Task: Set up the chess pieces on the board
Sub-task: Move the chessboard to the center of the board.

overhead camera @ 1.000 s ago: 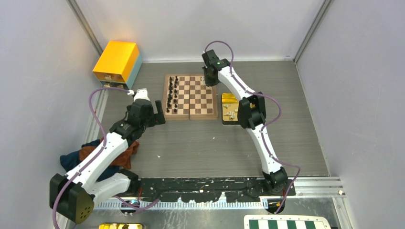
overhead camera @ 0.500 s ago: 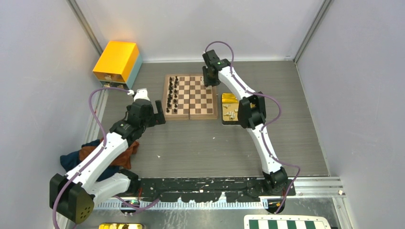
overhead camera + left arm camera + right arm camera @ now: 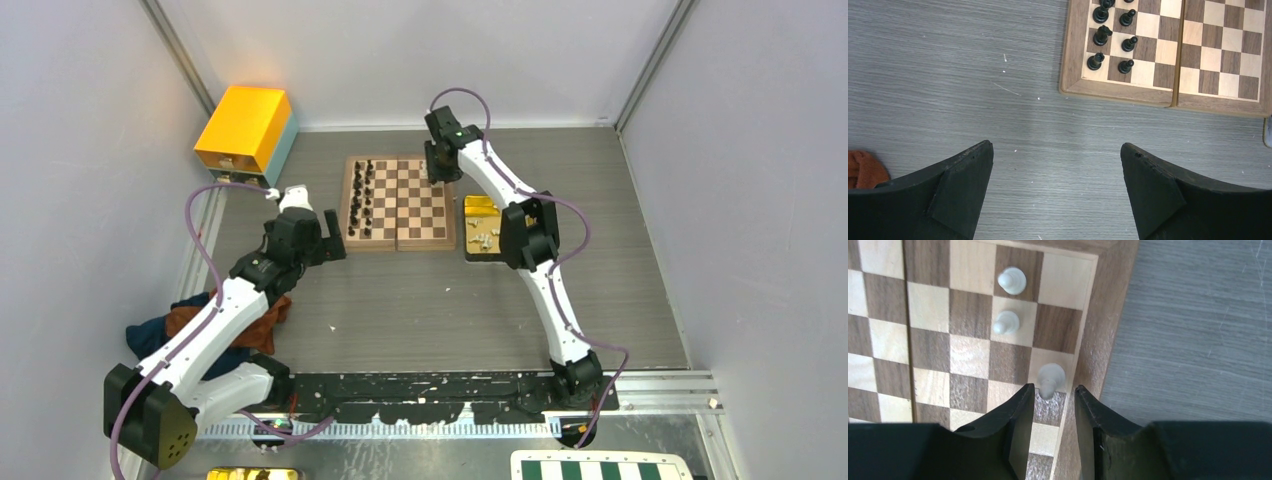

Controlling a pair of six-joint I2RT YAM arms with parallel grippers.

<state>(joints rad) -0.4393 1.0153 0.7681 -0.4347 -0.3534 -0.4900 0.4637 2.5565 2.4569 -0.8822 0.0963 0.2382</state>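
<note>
Grey worktop point(image 3: 948, 75) lies under the left tool point(image 3: 1057, 146), jaws spread wide, nothing between them, just off the near-left corner of the board point(image 3: 1118, 94). Orange cloth point(image 3: 863, 167) sits left of it. Black pieces point(image 3: 1095, 61) stand in 2 columns on the board's left side. Gold tray point(image 3: 476, 205) with loose cream bits point(image 3: 485, 238) sits beside the board's right edge. Right tool point(image 3: 1054, 388) is at the board's far-right corner, jaws parted, not clamping; 1 cream piece point(image 3: 1050, 376) stands upright at the gap's mouth, and 2 other white pieces point(image 3: 1012, 280) stand ahead. Yellow box point(image 3: 247, 128) sits far left.
</note>
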